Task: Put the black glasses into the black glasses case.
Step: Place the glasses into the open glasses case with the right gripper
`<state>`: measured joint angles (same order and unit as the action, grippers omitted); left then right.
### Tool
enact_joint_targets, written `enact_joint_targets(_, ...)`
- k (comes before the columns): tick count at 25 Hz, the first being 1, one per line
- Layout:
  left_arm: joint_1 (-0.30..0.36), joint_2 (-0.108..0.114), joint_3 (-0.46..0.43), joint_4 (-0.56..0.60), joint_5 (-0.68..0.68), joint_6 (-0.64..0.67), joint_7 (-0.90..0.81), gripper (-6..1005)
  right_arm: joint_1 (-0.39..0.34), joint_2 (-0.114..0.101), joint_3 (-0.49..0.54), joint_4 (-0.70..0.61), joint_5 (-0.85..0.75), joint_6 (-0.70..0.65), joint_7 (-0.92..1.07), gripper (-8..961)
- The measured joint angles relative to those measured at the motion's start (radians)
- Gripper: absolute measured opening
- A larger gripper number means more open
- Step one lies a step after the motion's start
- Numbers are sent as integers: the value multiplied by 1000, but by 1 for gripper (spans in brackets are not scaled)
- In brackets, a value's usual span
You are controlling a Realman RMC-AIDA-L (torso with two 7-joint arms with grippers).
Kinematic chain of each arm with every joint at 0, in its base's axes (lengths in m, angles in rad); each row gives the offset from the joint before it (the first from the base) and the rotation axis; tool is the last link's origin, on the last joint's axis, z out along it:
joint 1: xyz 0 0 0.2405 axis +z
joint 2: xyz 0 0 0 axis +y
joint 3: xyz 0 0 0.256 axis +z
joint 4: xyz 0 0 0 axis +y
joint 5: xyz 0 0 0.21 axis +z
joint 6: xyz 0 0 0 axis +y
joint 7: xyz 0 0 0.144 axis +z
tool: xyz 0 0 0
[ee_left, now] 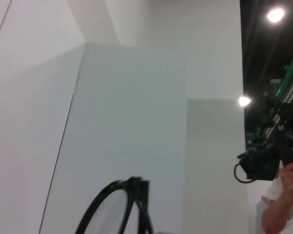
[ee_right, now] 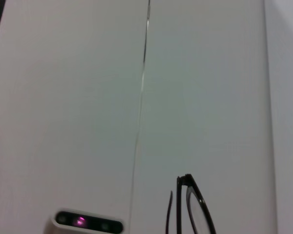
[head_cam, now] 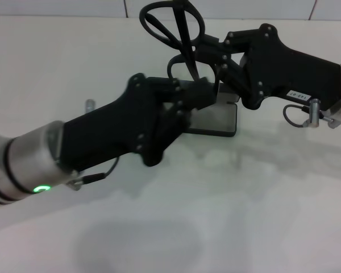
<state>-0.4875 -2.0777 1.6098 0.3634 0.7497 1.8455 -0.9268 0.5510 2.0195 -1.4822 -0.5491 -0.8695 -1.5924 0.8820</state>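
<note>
The black glasses [head_cam: 173, 25] stand upright in the air above the table's middle, one lens above the other and temple arms folded across them. My right gripper [head_cam: 203, 54] comes in from the right and is shut on the bridge between the lenses. My left gripper [head_cam: 200, 91] reaches in from the lower left, its tip just under the glasses and over the black glasses case [head_cam: 219, 120]. The case lies open on the table, largely hidden by both grippers. A lens rim of the glasses [ee_left: 112, 209] shows in the left wrist view. In the right wrist view the glasses [ee_right: 190, 204] appear edge-on.
A white table [head_cam: 227, 216] spreads out in front of the arms. A small metal part [head_cam: 90, 104] sits at the left. Cables hang from both wrists. White wall panels [ee_left: 127, 122] and a person's hand with a black device [ee_left: 273, 156] show in the left wrist view.
</note>
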Motion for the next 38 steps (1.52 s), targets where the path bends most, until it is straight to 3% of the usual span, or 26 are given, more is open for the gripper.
enact_joint_targets(4, 43, 30, -34, 4, -2, 55, 6, 36, -44, -4, -2, -91, -61, 68, 17, 40)
enact_joint_targets(8, 110, 61, -129, 5, 0, 109, 3, 36, -137, -4, -6, -317, -254, 209, 133, 40)
enact_joint_targets(14, 160, 78, -197, 6, 2, 139, 2, 36, -266, 1, -112, -819, -814, 479, 554, 40)
enact_joint_targets(19, 148, 73, -197, -2, 8, 136, 10, 36, -270, 4, -233, -1034, -1198, 571, 838, 40)
enact_joint_targets(25, 144, 69, -198, -4, 13, 133, 17, 37, -223, 7, -365, -1079, -1524, 673, 1049, 39)
enact_joint_targets(38, 146, 66, -199, -5, 7, 133, 17, 37, -173, 8, -456, -976, -1647, 831, 1133, 39)
